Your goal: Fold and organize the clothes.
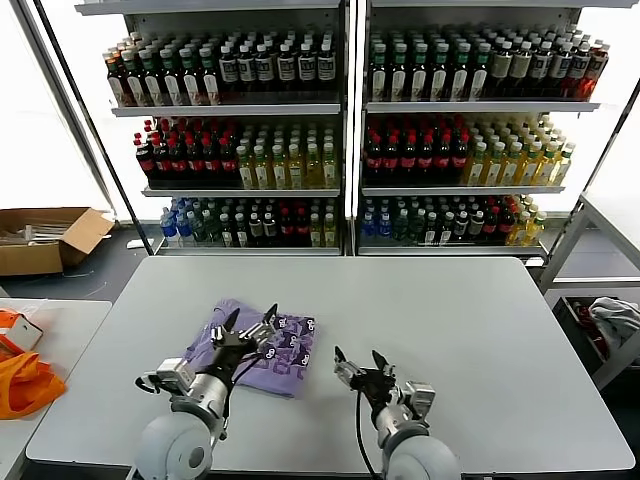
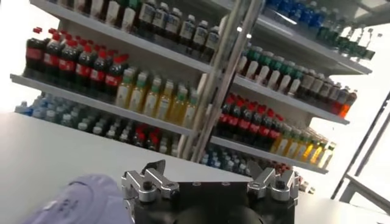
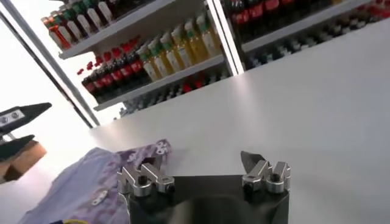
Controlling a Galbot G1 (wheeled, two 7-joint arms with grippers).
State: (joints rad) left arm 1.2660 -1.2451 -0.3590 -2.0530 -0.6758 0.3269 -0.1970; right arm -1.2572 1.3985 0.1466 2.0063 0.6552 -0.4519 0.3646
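Observation:
The clothes are one lavender-purple T-shirt [image 1: 262,350], lying folded in a compact rectangle on the near left part of the grey table [image 1: 450,320], with dark purple print showing on its right half. My left gripper [image 1: 251,318] hovers high over the shirt, open, with nothing between its fingers. In the left wrist view the same gripper [image 2: 210,170] stands wide with a corner of the shirt [image 2: 79,198] beside it. My right gripper [image 1: 358,356] is open and empty over bare table to the right of the shirt. The right wrist view shows this gripper [image 3: 201,163] and the shirt [image 3: 91,182].
Drink shelves [image 1: 345,130] stand behind the table. An orange bag [image 1: 25,382] lies on a side table at the left, with a cardboard box [image 1: 40,238] on the floor beyond. A whitish-grey cloth bundle [image 1: 615,318] sits on a low rack at the right.

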